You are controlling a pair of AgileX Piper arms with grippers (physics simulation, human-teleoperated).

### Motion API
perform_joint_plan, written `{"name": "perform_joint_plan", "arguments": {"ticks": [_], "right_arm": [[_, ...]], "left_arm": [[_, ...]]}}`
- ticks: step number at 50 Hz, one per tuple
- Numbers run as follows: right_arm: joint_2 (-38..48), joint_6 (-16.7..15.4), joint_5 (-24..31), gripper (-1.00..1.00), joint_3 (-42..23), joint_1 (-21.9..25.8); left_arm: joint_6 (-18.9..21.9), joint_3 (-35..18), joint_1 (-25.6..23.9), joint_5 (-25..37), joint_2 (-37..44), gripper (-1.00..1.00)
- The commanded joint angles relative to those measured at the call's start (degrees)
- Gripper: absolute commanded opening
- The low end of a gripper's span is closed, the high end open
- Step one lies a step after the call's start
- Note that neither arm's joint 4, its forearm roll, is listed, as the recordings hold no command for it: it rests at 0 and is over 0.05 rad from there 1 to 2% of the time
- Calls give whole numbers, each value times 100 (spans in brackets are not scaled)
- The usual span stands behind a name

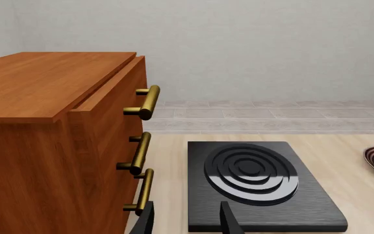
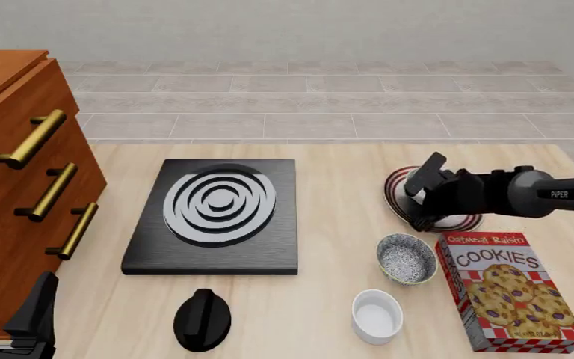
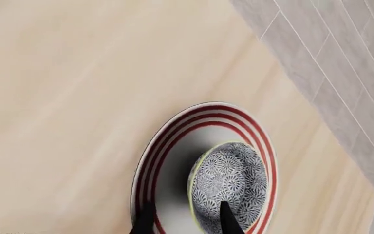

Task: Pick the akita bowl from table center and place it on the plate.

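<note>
Hovering over the plate [image 2: 399, 196] at the right of the front view, the right gripper [image 2: 418, 196] hides most of it; only the red-ringed rim shows on either side. The right wrist view shows the akita bowl [image 3: 229, 183] sitting inside the plate [image 3: 167, 165], toward one side of it, with one finger [image 3: 229, 219] over the bowl's patterned inside and the other over the plate beside it. Whether these jaws grip the bowl's wall I cannot tell. At the lower left corner the left gripper [image 2: 8, 308] waits beside the wooden drawer cabinet [image 2: 8, 187], jaws parted and empty. Between the arms lies a black stove plate [image 2: 212, 258], with a speckled grey bowl [image 2: 406, 259], a white bowl [image 2: 378, 315] and a cookie box [image 2: 507, 292] lower right.
</note>
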Motion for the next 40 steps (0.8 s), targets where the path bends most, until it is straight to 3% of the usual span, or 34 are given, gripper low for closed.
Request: {"name": "perform_joint_plan", "arguments": {"ticks": [1,3,12,15,20,22,32,35,40], "right_arm": [[-264,25,-93,100,179,156],[-352,-141,-201,100,314,153],[-800,-276,-482,100,663,171],[-1010,84,-457,100,616,241],[-1272,38,-605,100,826,146],[-1370,-115,-658,100,1027,90],[-1830,66,-741,100,1432,116],[-2158,299,-722,100,1630,242],[-2593,273,-767,100,1979,296]], "left_arm": [[0,0,0,0,0,100],[0,0,0,0,0,100],[0,0,0,0,0,100],[0,0,0,0,0,100],[0,0,0,0,0,100],[0,0,0,0,0,100],[0,0,0,0,0,100],[0,0,0,0,0,100],[0,0,0,0,0,100]]}}
